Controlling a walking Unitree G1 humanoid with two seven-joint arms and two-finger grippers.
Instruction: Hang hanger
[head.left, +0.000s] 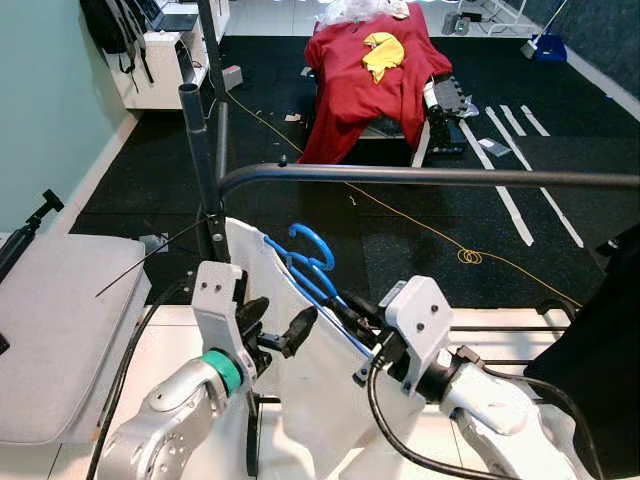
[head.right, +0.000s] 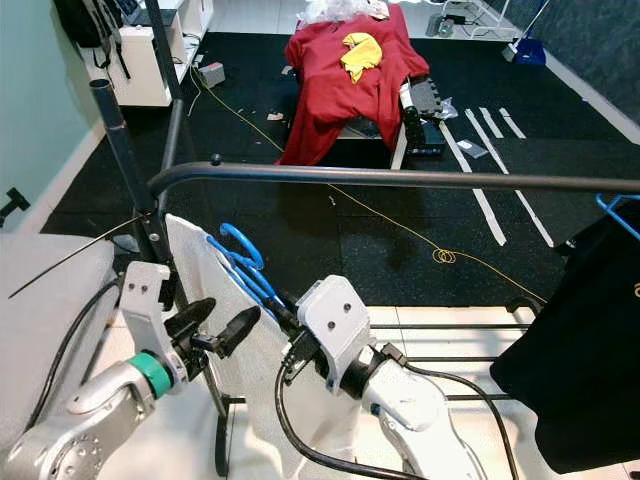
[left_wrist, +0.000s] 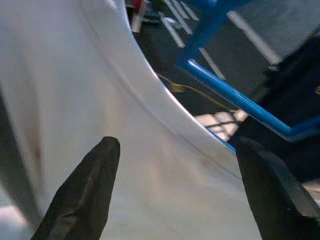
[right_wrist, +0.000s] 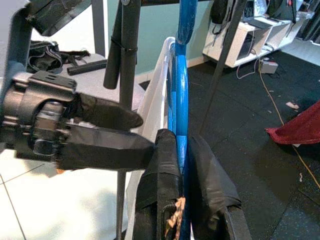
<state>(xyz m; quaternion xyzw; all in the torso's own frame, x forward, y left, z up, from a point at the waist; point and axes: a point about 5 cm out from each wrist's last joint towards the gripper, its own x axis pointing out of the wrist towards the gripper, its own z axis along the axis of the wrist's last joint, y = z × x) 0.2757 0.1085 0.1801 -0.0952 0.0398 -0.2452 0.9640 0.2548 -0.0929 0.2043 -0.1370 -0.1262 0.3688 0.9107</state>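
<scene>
A blue hanger (head.left: 312, 245) carries a white garment (head.left: 310, 400) and sits below the black horizontal rail (head.left: 430, 176). Its hook stays under the rail, not over it. My right gripper (right_wrist: 181, 150) is shut on the blue hanger (right_wrist: 179, 90) just below the hook, coming in from the right (head.left: 345, 312). My left gripper (head.left: 280, 318) is open at the garment's left shoulder. In the left wrist view its fingers (left_wrist: 90, 190) spread across the white cloth (left_wrist: 125, 125), with the hanger's blue bar (left_wrist: 235, 97) beyond.
The rack's upright pole (head.left: 200, 160) stands at left. A black garment (head.right: 580, 360) hangs on another blue hanger (head.right: 615, 205) at the rail's right end. A grey cushion (head.left: 60, 330) lies left. Further off, a red cloth (head.left: 370, 70) covers furniture; a yellow cord (head.left: 470, 255) crosses the dark floor.
</scene>
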